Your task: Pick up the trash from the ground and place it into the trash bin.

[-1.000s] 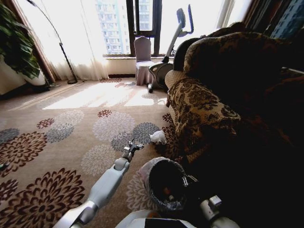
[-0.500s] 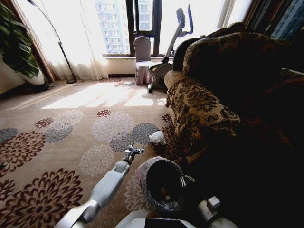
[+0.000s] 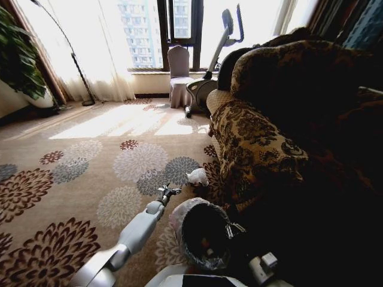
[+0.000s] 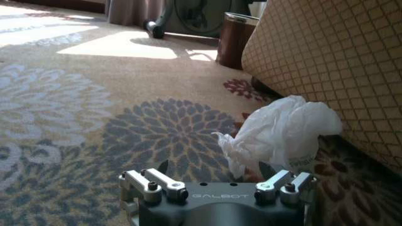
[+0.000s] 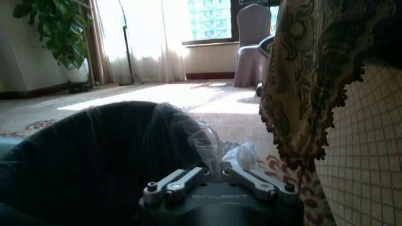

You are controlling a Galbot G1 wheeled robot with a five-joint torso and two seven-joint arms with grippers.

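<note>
Left gripper (image 3: pixel 168 192) lower centre of the head view, fingers spread apart, empty, hovering over the carpet (image 3: pixel 90 173) short of the white plastic bag (image 3: pixel 197 176) (crumpled, against the sofa (image 3: pixel 257 149) base). Right gripper (image 3: pixel 233 228) at bottom centre, clamped on the trash bin (image 3: pixel 200 230) rim and liner.

left arm stretched forward, left gripper (image 3: pixel 168 191) open, right gripper (image 5: pixel 217 175) closed
</note>
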